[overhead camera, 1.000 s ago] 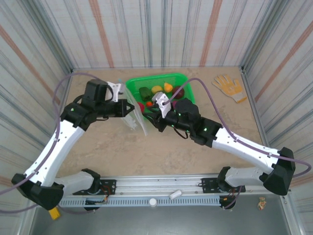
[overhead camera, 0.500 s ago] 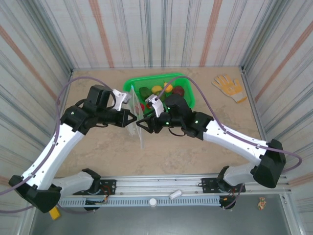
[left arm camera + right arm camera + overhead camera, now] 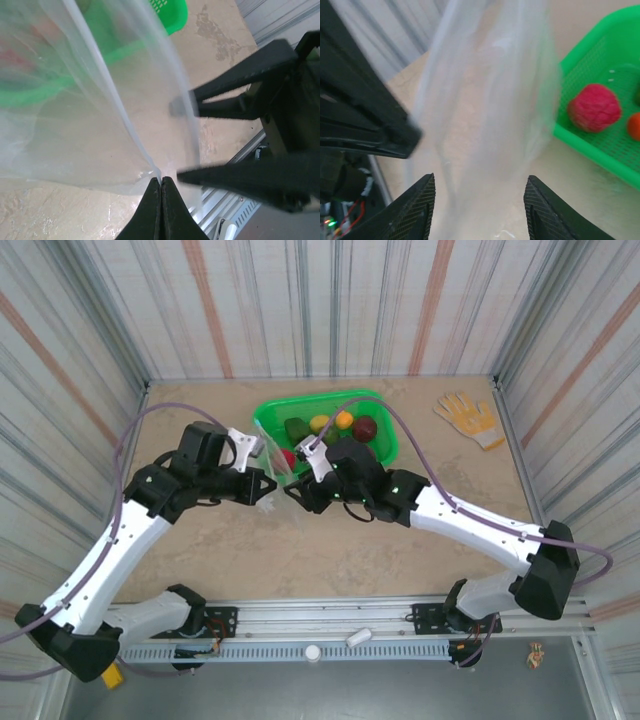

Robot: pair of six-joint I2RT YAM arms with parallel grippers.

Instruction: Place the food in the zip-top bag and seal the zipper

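The clear zip-top bag [image 3: 276, 476] hangs between both grippers, in front of the green basket. My left gripper [image 3: 161, 181] is shut on the bag's edge [image 3: 75, 115]; a thicker clear strip there looks like the zipper [image 3: 116, 106]. My right gripper [image 3: 480, 202] is open, one finger on each side of the bag's film [image 3: 490, 100] without pinching it. The same gripper [image 3: 295, 490] faces the left gripper [image 3: 267, 485] across the bag. The food lies in the basket: a red piece [image 3: 288, 458], yellow [image 3: 320, 423], orange [image 3: 343, 419], maroon [image 3: 365, 427] and green [image 3: 297, 430]. The red piece [image 3: 595, 107] shows close by.
The green mesh basket [image 3: 385, 435] stands at the back centre, its near rim [image 3: 580, 142] just right of the bag. A tan glove [image 3: 466, 418] lies at the back right. Striped walls close the table on three sides.
My right gripper has moved down at the bag and now straddles it. The bag, still pinched by the left gripper, hangs lower and more bunched.
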